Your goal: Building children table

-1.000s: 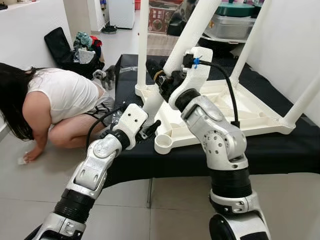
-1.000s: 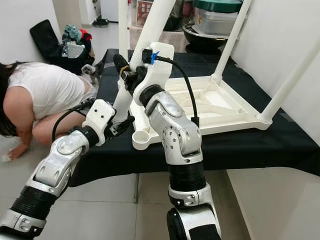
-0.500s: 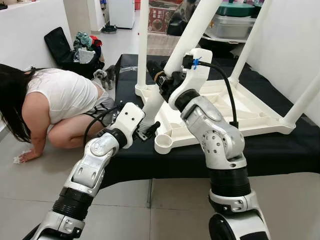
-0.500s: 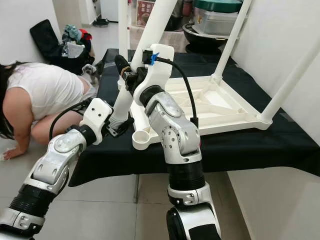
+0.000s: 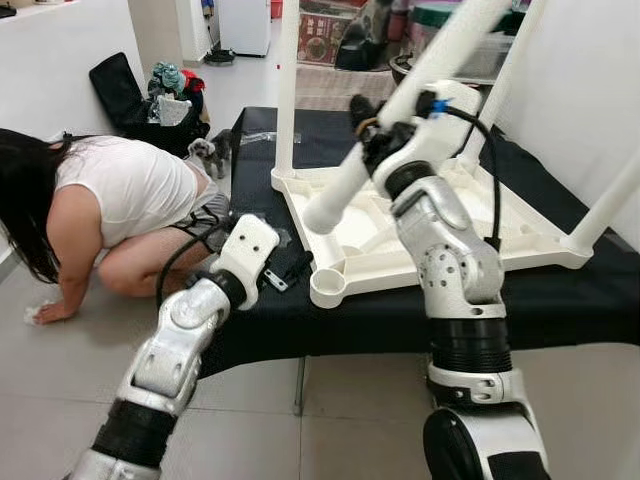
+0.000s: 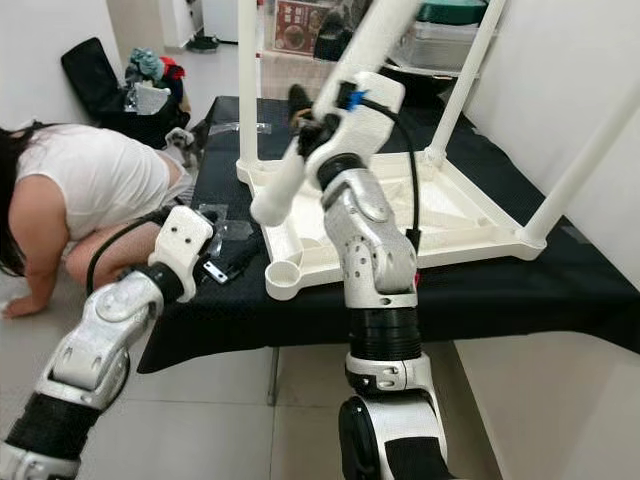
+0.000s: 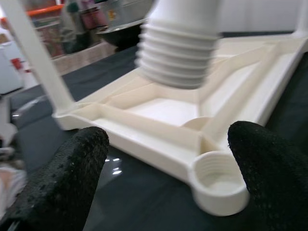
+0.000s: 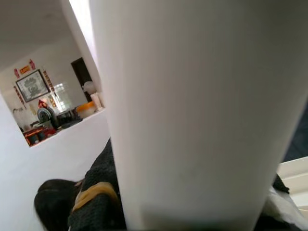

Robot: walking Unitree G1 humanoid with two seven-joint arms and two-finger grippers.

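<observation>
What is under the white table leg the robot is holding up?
Under the threaded end of the table leg lies the upturned white tabletop, with its empty corner socket just in front. The black cloth hides whatever the tabletop rests on.

Loose leg (image 5: 420, 105) motion-blurred, top cut by upper frame edge. Right tool (image 5: 365, 128) mostly hidden behind leg + wrist; finger grip can't be told. In right wrist view leg (image 8: 202, 110) blocks over half. Person (image 5: 90, 200) cut at left edge, face hidden by hair.
</observation>
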